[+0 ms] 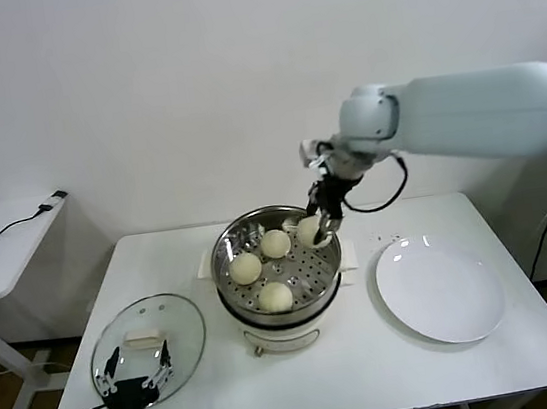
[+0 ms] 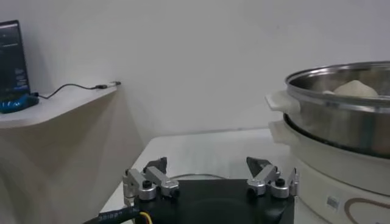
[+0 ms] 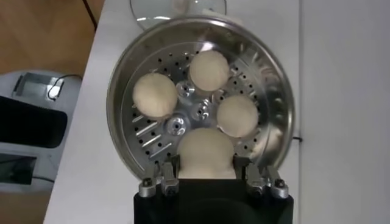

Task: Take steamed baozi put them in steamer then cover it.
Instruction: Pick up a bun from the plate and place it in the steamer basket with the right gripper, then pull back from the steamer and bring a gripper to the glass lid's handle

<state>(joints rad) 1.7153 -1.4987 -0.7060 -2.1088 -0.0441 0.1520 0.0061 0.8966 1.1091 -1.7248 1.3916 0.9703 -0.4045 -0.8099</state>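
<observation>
Steamer [image 1: 276,283]: round steel pot on a white base, centre of the head view, standing on the white tabletop [image 1: 376,372]; perforated basket inside, uncovered.
Steamed baozi, loose: three cream-white buns resting on the basket floor, one at left [image 1: 246,268], one toward the back [image 1: 276,243], one at front [image 1: 275,296]; apart from one another.
Steamed baozi, held: fourth bun [image 1: 309,230] at the right rear of the basket, just inside the rim; in the right wrist view it sits between the two fingers [image 3: 206,153].
Right claw [image 1: 319,227]: reaching down from the upper right of the frame over the steamer's rear right rim, closed around the fourth bun.
Left claw [image 1: 135,376]: lower left of the frame, above the near edge of the lid, fingers spread wide, holding nothing.
Lid [image 1: 149,344]: round glass, lying flat on the tabletop left of the steamer, pale handle on top.
Plate [image 1: 439,289]: flat white, right of the steamer, bare.
Side table [image 1: 7,245]: far left, carrying a cable.
</observation>
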